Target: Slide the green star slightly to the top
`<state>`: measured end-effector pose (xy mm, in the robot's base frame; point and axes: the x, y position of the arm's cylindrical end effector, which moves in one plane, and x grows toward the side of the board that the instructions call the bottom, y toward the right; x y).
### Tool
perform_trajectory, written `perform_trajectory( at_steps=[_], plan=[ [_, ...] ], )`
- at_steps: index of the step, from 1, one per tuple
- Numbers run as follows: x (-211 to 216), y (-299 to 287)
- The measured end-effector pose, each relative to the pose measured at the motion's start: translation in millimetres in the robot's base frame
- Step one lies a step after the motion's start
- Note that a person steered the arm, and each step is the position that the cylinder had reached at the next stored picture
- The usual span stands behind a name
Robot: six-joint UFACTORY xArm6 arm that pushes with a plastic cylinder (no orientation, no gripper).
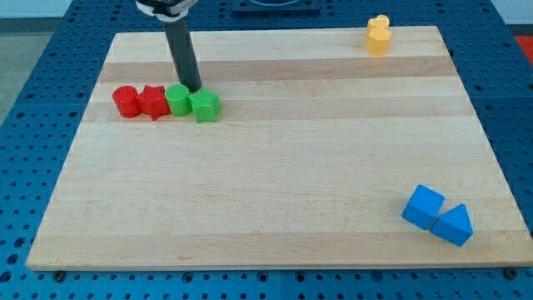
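Observation:
The green star [205, 106] lies at the view's upper left, at the right end of a row of blocks. Left of it, touching, is a green round block [177, 99], then a red star [153, 102] and a red round block [126, 101]. My tip [193, 89] comes down just above the row, at the seam between the green round block and the green star, at the star's upper left corner. I cannot tell whether it touches them.
A yellow block [378, 36] stands at the wooden board's [275, 192] top edge on the right. A blue cube [424, 207] and a blue triangular block [454, 225] lie together at the lower right.

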<state>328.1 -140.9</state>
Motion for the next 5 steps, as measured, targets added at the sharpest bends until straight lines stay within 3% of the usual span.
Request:
perform_trajectory(
  at_steps=[1,2,3,4,5],
  plan=[
    [-25.7,33.9],
    [11.8,123.8],
    [101.2,116.5],
    [121.7,71.1],
    [115.7,40.3]
  ],
)
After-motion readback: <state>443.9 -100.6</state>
